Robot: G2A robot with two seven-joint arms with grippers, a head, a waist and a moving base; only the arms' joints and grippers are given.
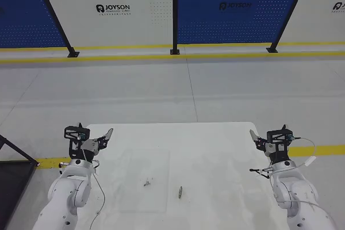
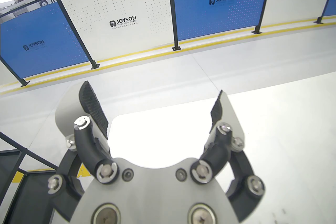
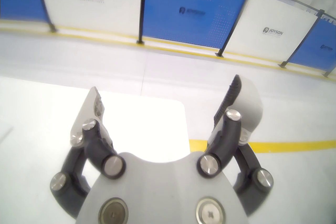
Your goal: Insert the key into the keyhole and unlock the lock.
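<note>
Your left arm [image 1: 69, 192] rises from the near left corner of the worktop [image 1: 218, 149]. Its left gripper [image 1: 105, 138] hangs over that side's edge and aims towards the far side. In the left wrist view the left gripper [image 2: 153, 93] has its fingers [image 2: 93, 104] spread wide, with nothing between the ribbed pads. A rounded corner of the worktop [image 2: 262, 130] lies below them.

Your right arm [image 1: 293, 192] mirrors this at the near right corner. Its right gripper [image 1: 256, 140] sits by the right edge and points the same way. The right wrist view shows the right gripper [image 3: 164, 86] with fingers [image 3: 228, 96] equally wide apart and empty, above the worktop's other far corner [image 3: 144, 117].

Between the arms, towards the near middle of the worktop, lie a small metal piece [image 1: 146, 183] and, just to its right, a darker slim piece [image 1: 180, 191]. They lie apart from each other and well away from both grippers. They are too small for you to tell which is the key and which the lock.

Nothing stands between either gripper and the two pieces. Past the worktop you have grey floor, a yellow line [image 1: 328, 150] and a fence of blue and white panels [image 1: 115, 23]. A black frame [image 1: 6, 155] stands beside the left arm.
</note>
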